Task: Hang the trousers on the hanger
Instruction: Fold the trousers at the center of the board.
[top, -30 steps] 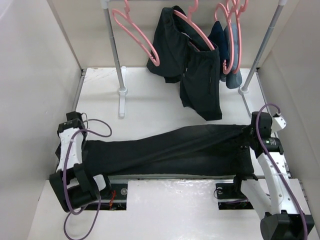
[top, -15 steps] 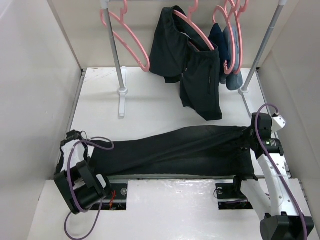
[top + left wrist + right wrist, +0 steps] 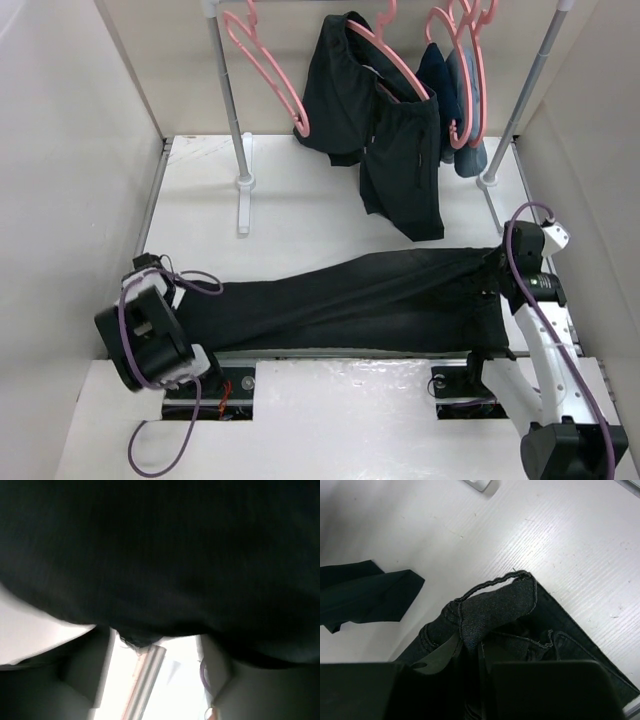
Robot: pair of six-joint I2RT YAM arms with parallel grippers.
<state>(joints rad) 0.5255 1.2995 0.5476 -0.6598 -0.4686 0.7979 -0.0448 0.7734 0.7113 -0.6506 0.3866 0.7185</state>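
- trousers (image 3: 340, 300): laid flat and stretched lengthwise across the lower-middle of the top view, one end at each arm. My read is that they are pulled out straight so they can be folded or draped over a hanger bar.
- right gripper (image 3: 497, 275): at the right end of the cloth. In the right wrist view the fingers (image 3: 445, 655) are clamped on a bunched, stitched edge, which stands up in a small hump above them. It looks like the anchor end.
- left gripper (image 3: 150, 285): at the left end, lower left of the top view. In the left wrist view black cloth fills the upper frame. The fingers look apart, with bright table between them and nothing pinched. That view is blurred, so confidence is moderate. Probably a regrip or a release.
- hanger (image 3: 268, 72): bare pink one at upper left, hooked on the rack (image 3: 228, 100) and well apart from the trousers. Nothing is on it yet, so the task is at an early stage.
- More pink hangers sit along the top edge. The middle one carries a shorter black garment (image 3: 395, 150) that hangs down almost to the trousers. Navy and pale-blue clothes (image 3: 455, 110) hang at upper right.
- table (image 3: 300, 220): white and matte, with fine ribbing visible in the right wrist view. Cloth should slide on it easily.
- Room: plain pale walls (image 3: 70, 150) box in the left, right and back sides. The rack feet stand on the table at mid-left and mid-right.
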